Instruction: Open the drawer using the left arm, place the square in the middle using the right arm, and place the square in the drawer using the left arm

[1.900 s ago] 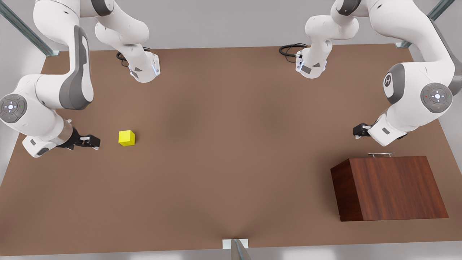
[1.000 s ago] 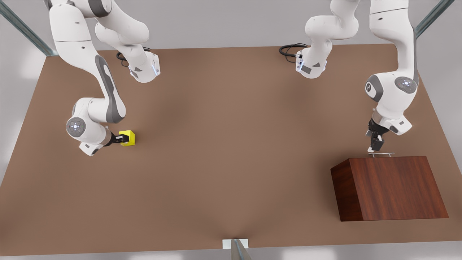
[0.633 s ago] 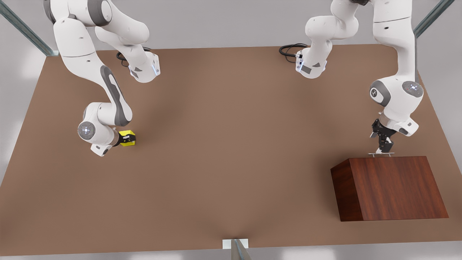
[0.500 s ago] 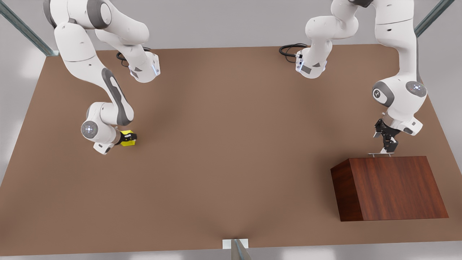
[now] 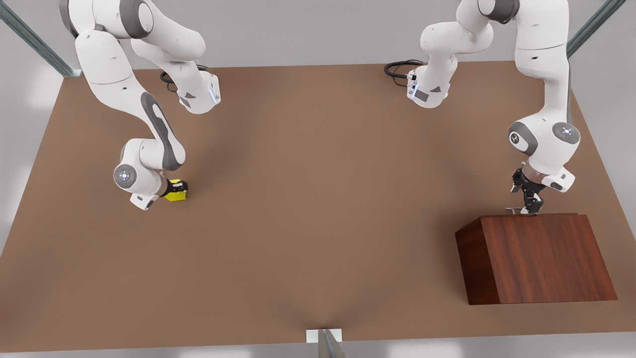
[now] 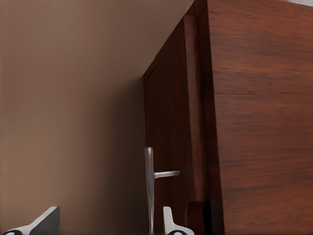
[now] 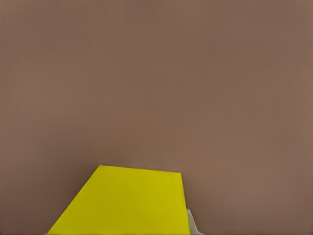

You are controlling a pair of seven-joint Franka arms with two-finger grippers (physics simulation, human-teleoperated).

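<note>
The square, a small yellow cube, rests on the brown table at the front view's left. My right gripper is down over it and shut on it, one fingertip lying against its side. At the front view's right stands the flat-topped wooden box. Its drawer faces the far edge and sits a sliver out. My left gripper is open at the silver handle. One finger sits between bar and drawer front.
The bare middle of the table lies between the two arms. Both arm bases stand at the far edge with a black cable beside each. A metal post rises at the near edge.
My right gripper reached the cube, came down over it and closed. My left gripper swung down to the handle, and the handle has shifted slightly toward the far edge.
</note>
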